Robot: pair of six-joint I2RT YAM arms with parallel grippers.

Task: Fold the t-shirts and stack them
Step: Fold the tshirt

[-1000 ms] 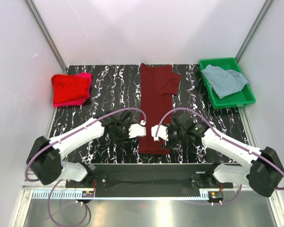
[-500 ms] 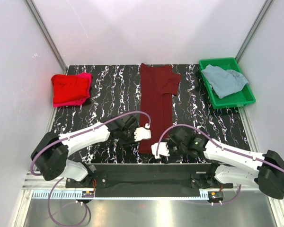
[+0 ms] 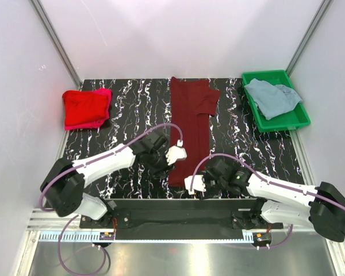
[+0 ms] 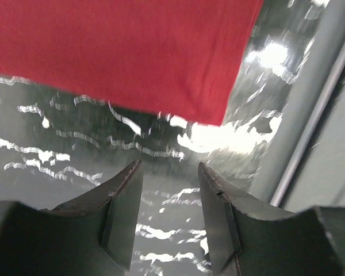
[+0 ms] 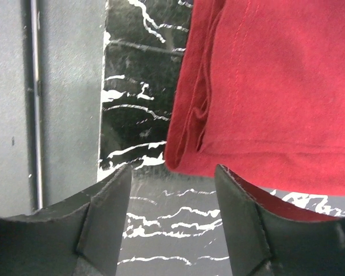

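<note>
The maroon t-shirt [image 3: 190,123] lies as a long folded strip down the middle of the worktop [image 3: 132,103]. I read both grippers as posted at its near end to take the hem corners for the next fold. Left gripper [image 3: 176,154]: jaws apart, empty. Right gripper [image 3: 194,184]: jaws apart, empty, hem corner just ahead. The red t-shirt [image 3: 83,108] hides most of the pink t-shirt [image 3: 107,95]. From above, the right gripper covers part of the near hem.

The top external camera looks steeply down over the whole table [image 3: 132,103]; both wrist cameras sit close above the 6 o'clock hem of the dark maroon t-shirt [image 3: 190,123].
</note>
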